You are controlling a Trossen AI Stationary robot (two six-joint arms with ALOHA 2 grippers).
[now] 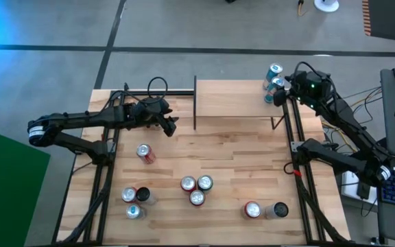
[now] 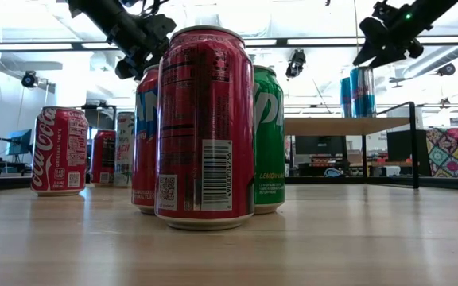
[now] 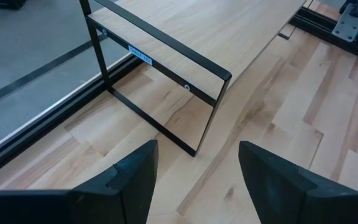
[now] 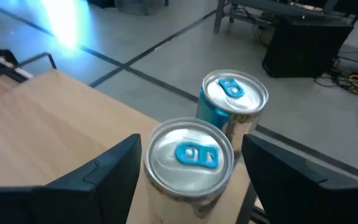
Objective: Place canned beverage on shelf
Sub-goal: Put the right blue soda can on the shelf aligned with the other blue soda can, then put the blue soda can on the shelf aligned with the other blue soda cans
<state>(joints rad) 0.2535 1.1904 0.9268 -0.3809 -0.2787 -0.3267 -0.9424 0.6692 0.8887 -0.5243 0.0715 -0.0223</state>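
Observation:
The shelf [image 1: 242, 99], a light-wood board on black uprights, stands at the table's far middle. Two silver-and-blue cans stand at its far right corner. The nearer can [image 4: 188, 155] is between the fingers of my right gripper [image 4: 190, 149], which is not shut on it. The other can [image 4: 235, 99] stands just beyond it, apart from the fingers. In the low view both cans [image 2: 356, 94] rest upright on the board, with my right gripper [image 2: 368, 54] at their tops. My left gripper [image 1: 172, 125] hangs open above the table, off the shelf's left end [image 3: 166, 81], with nothing between its fingers. My right gripper's two fingers are parted at the nearer can's top, not pinching it. The fingers come from the table's right side, nearly level and slanting a little down. The can is upright, and its base looks set on the shelf board.
Several more cans are on the tabletop. A red one stands at the left [image 1: 145, 154] and three cluster in the middle [image 1: 196, 189]. Others stand near the front left [image 1: 136, 199] and front right [image 1: 265, 210]. The shelf board's left and middle are bare.

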